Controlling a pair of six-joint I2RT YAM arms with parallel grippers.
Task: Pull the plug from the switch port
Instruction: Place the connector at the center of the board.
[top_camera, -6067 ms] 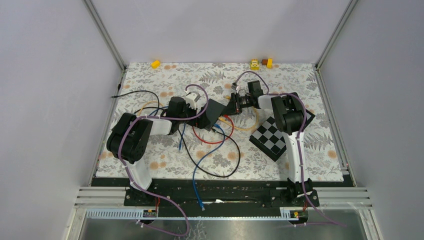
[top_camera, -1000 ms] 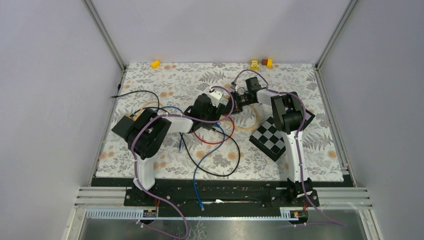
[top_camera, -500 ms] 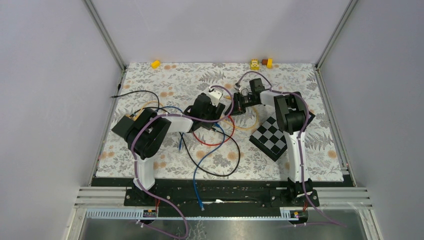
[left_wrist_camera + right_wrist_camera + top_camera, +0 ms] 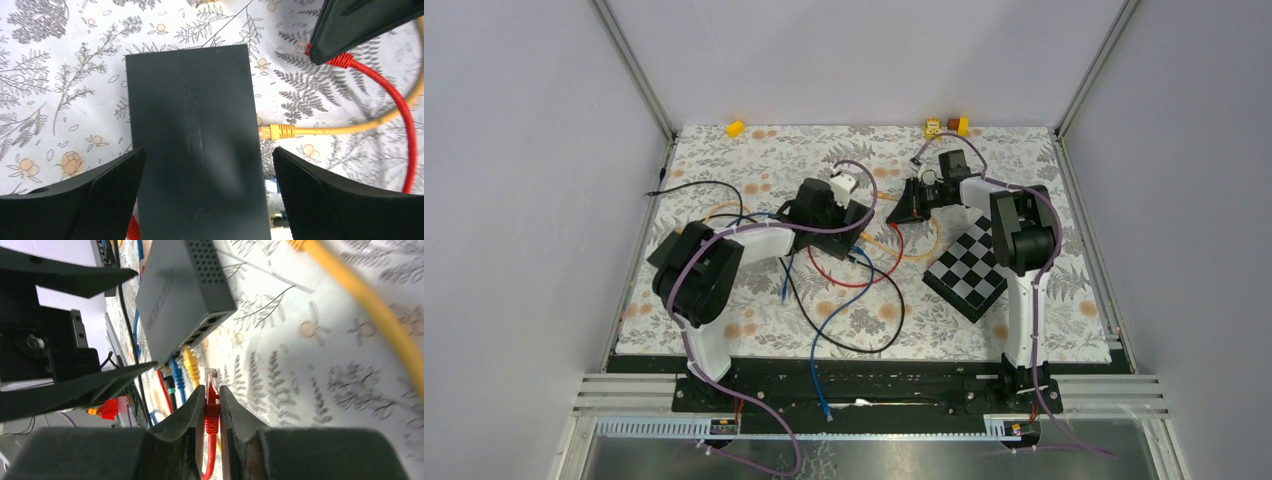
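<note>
Now | one red plug (image 4: 212,407) is pinched by the right hand (image 4: 211,390), held just clear of the one switch (image 4: 180,295) ahead | left hand (image 4: 206,152) is held spread astride it.

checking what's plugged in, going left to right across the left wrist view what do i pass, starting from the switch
switch → yellow plug, seated in the switch's right side → red plug, clear of the switch, higher in the picture
</note>
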